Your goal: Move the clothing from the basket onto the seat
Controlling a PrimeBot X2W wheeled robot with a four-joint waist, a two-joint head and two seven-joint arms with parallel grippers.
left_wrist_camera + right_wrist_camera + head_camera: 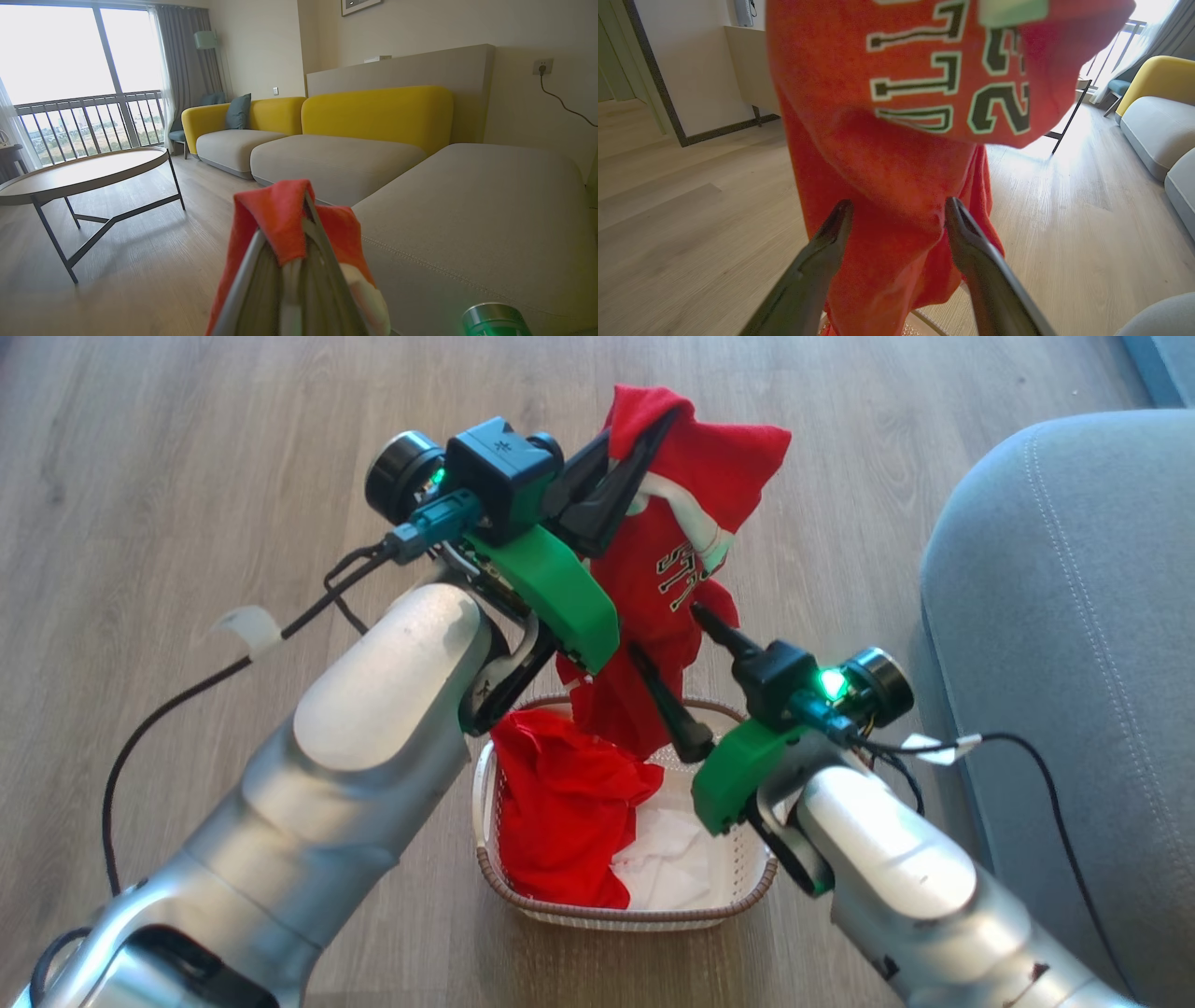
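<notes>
Above the basket (pixel 635 917), left gripper (pixel 644 439) pinches the red jersey (pixel 672 569) at its top; right gripper (pixel 665 633) is spread around its middle. Risk: hem snags other clothing (pixel 560 803), or grip slips before the seat (pixel 1055 616), right.

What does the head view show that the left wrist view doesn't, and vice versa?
Head view: basket with a red garment and white cloth inside; right gripper open by the hanging jersey. Left wrist view: oval table, yellow-backed sofa, balcony window. Both: left gripper shut on the jersey, grey seat beside it.
</notes>
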